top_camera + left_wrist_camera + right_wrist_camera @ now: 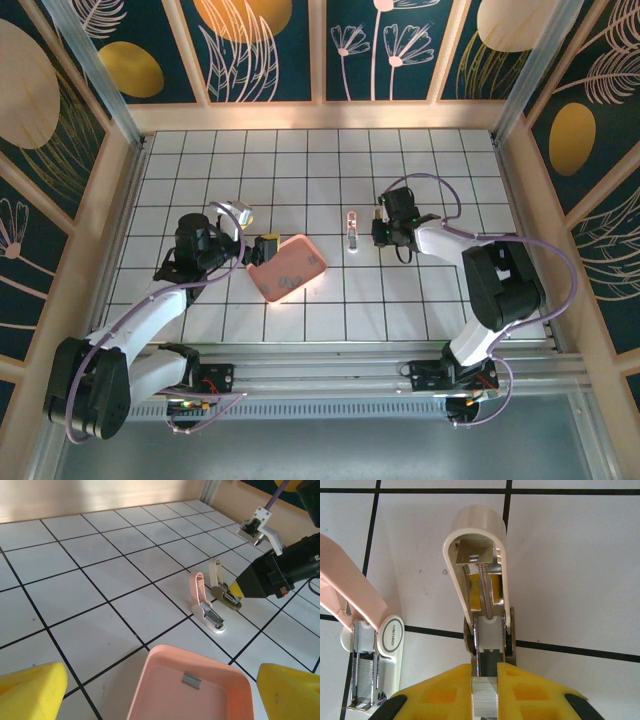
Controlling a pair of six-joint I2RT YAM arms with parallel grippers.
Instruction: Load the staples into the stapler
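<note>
The cream stapler (479, 570) stands near the middle of the surface (300, 160), its lid (475, 520) swung upright. The right gripper (485, 687) is clenched on a strip of staples (485, 705), right at the stapler's near end. A pink-lidded stapler (367, 645), also open, sits just beside it toward the left edge. The left gripper (264, 247) hangs released at the edge of the pink tray (300, 275), where a spare strip (191, 680) lies.

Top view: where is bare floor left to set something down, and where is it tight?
Free: tiles between back wall and the staplers; near rows between the tray and right arm's base. Tight: around the staplers, where the right gripper holds staples.
</note>
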